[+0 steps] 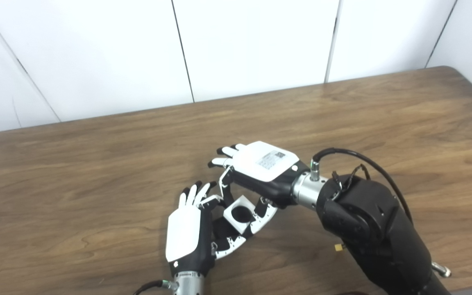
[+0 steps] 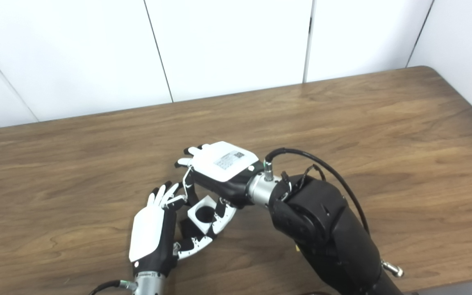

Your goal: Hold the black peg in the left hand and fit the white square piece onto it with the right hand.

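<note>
Hands meet above a wooden desk: right hand pinches the white square piece, its round hole dark; left hand curls beneath, grip unclear.

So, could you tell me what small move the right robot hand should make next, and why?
Probably press the white piece a little further toward the left robot hand. The right robot hand pinches the piece right against the left fingers, its round hole looks dark, and something black shows just beneath it, likely the peg. How far it is seated cannot be seen.
</note>
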